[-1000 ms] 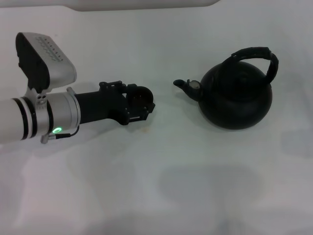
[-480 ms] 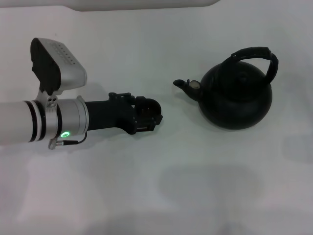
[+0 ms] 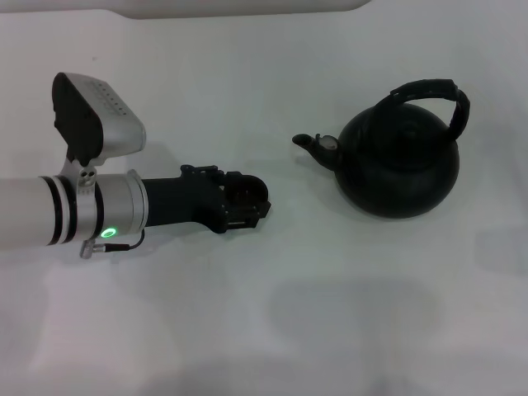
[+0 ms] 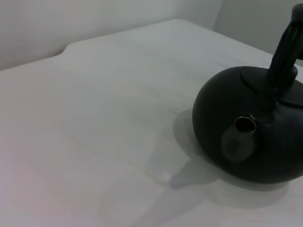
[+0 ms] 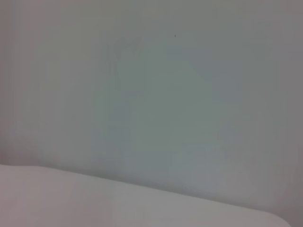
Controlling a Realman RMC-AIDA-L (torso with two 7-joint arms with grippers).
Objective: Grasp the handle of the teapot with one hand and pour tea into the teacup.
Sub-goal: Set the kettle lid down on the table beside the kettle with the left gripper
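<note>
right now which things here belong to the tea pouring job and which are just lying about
Part of the job:
- teapot, spout toward the left gripper
- handle arched over its top
- left gripper, apparently holding a small round dark thing, perhaps the teacup; I cannot confirm

Just lying about:
- nothing besides the white table

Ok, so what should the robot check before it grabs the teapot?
1. Teapot standing upright on the table: ok.
2. Handle up over the lid with nothing touching it: ok.
3. Spout pointing toward the left claw: ok.
4. Teacup found and ready under the spout: not ok. There is a round dark shape at the left claw's tip, but it may not be the cup.
5. Right claw near the handle: not ok, no view shows it.
</note>
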